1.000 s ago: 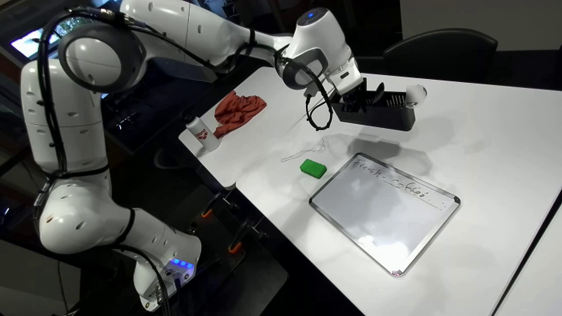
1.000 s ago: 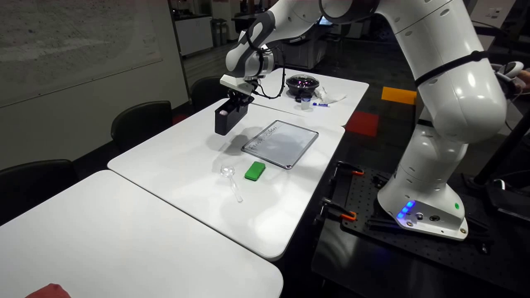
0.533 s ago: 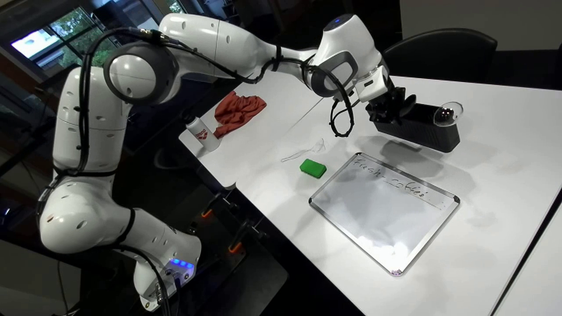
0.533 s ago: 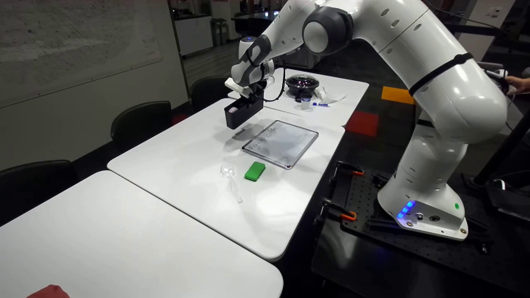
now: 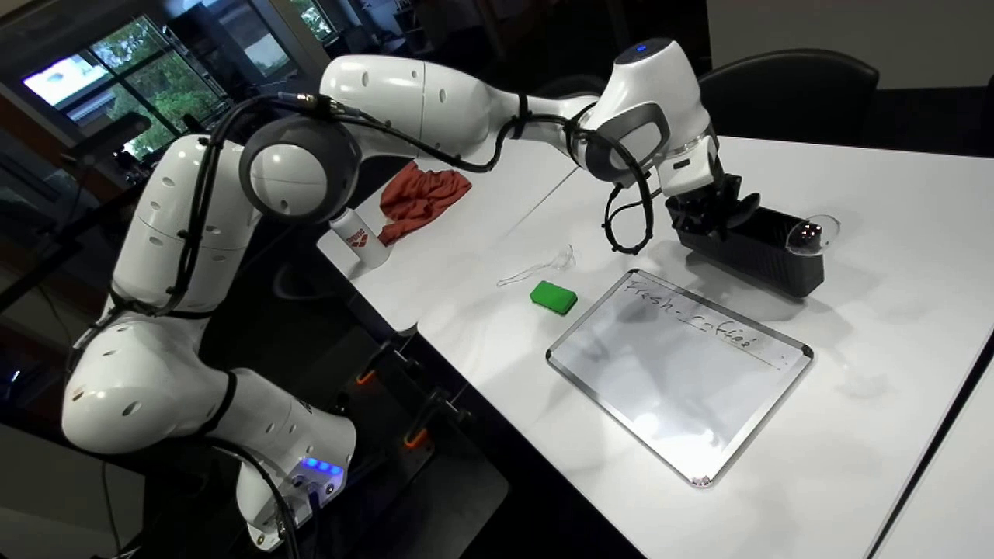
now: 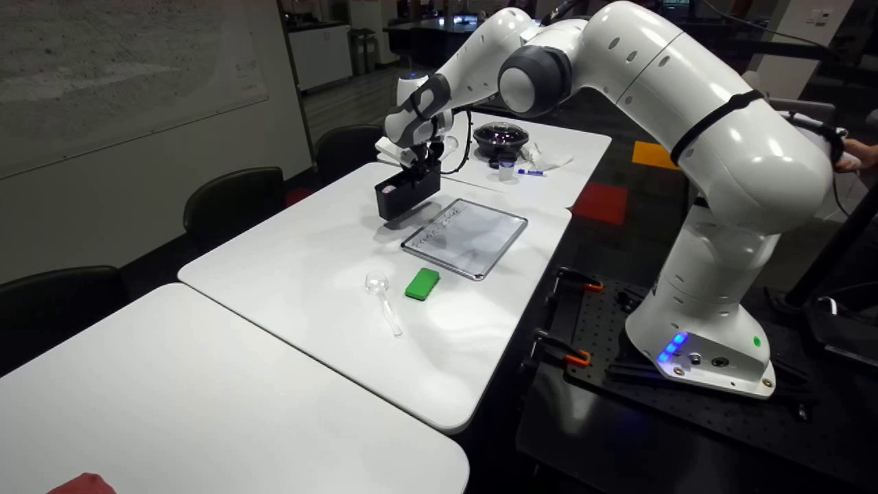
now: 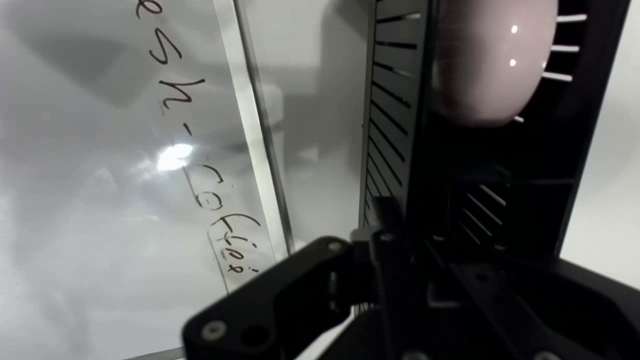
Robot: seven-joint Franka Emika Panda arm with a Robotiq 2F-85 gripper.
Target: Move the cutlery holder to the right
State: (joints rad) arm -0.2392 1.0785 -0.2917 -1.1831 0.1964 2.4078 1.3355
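In an exterior view:
– Robot arm (image 5: 388, 87), white, black cables strapped along it, ending in a gripper (image 5: 703, 217).
– Cutlery holder (image 5: 765, 256), black, long and narrow, held in the gripper beyond the lettered edge of the whiteboard (image 5: 675, 380), near it but apart. A clear rounded piece (image 5: 821, 233) shows at the end on the right of this view.
– Whiteboard: silver frame, handwriting beginning "Fresh"; flat on a white table (image 5: 877, 419).
– Green block (image 5: 554, 297), 1, near the whiteboard; clear ladle (image 5: 559, 264), 1, near the block.
– Red cloth (image 5: 423, 194), crumpled, beside a white bottle (image 5: 359, 238).

In an exterior view:
– Lidded bowl (image 6: 501, 139), dark; close by, a small cup (image 6: 506, 169), a blue marker (image 6: 531, 173) and a crumpled white sheet (image 6: 549, 161).
– Dark chairs (image 6: 233, 202), 3; the holder, opening upward, is between them and the whiteboard. Contact with the tabletop cannot be told.
– Person's hand (image 6: 860, 152), at the right edge.

Wrist view:
– Gripper, entering from the bottom, clenched on the holder's long wall facing the whiteboard; 1 finger shows at the outer face, the other is lost in the dark interior.
– Pale pink object (image 7: 495, 65), 1, smooth, rounded, inside the holder beyond a crosswise divider.
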